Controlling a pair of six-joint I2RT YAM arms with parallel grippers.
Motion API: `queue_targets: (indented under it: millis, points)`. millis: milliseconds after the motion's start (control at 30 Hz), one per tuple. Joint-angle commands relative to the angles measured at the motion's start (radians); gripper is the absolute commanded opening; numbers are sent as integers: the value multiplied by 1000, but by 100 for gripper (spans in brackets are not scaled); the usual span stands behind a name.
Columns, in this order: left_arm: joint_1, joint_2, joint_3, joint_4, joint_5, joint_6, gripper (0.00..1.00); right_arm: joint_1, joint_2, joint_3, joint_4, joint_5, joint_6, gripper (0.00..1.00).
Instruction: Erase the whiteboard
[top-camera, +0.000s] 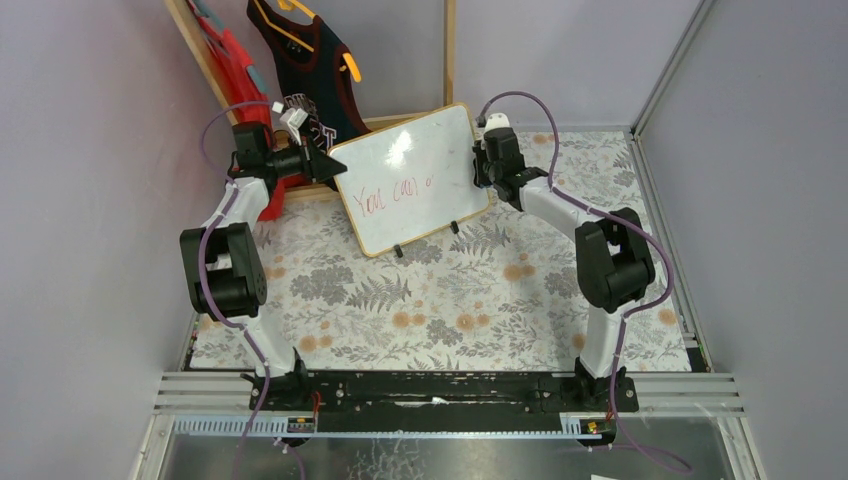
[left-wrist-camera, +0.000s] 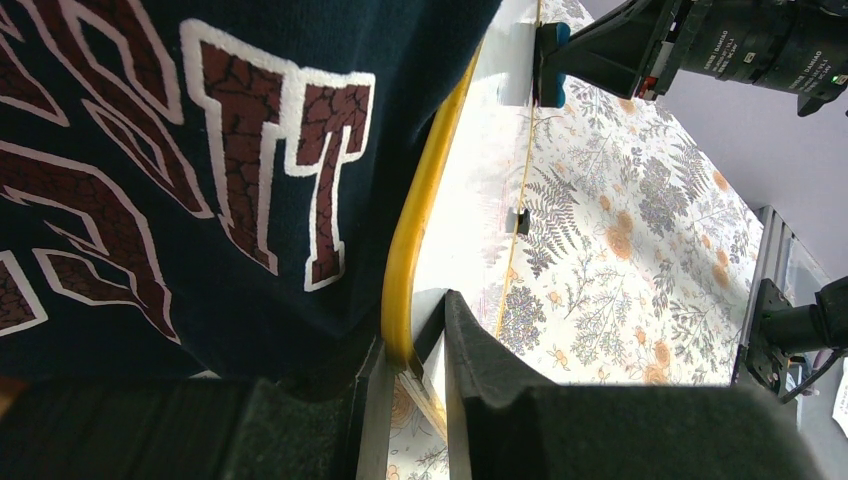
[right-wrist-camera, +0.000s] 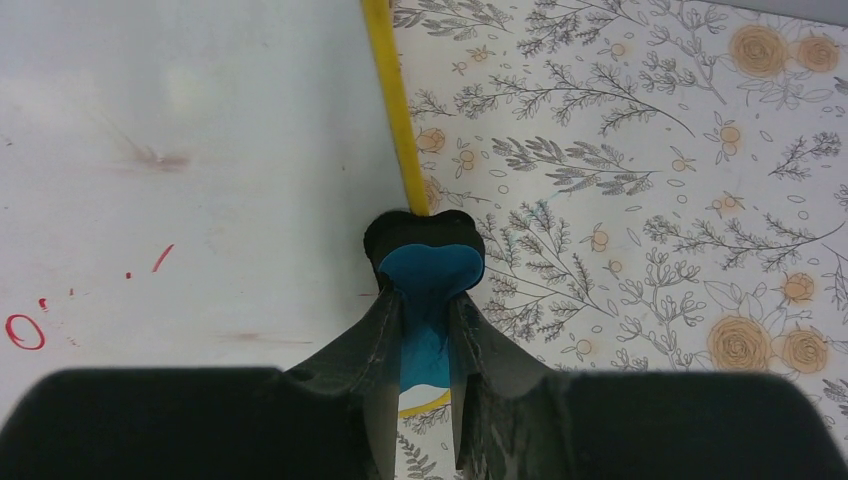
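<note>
While left tool (top-camera: 328, 165) clamps the whiteboard (top-camera: 420, 160) frame, right tool (right-wrist-camera: 425, 297), pinching blue eraser (right-wrist-camera: 427, 262), should sweep flat over red writing (top-camera: 395, 200).

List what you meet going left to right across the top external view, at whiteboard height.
left gripper, clamped on the board's left edge → whiteboard → right gripper, holding a blue eraser at the board's right edge

The left arm (top-camera: 222, 270) and right arm (top-camera: 612, 262) are built of white links and bulky black joints above a black rail (top-camera: 440, 392), with purple cables (top-camera: 520, 95) looped along them. The left gripper (left-wrist-camera: 412, 325) and right gripper (right-wrist-camera: 425, 297) are black and tapered.
</note>
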Motion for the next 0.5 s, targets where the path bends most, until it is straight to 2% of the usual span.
queue_targets:
  millis: [0,267,467]
  points:
    - [14,18,-19,-58,-139,134,0,-24,-18,19,23,42,-12,0]
    - [15,13,-23,-62,-139,136,0,-4,-11,35,25,-27,32,0]
    - [15,11,-23,-62,-140,134,0,71,-8,62,28,-14,35,0]
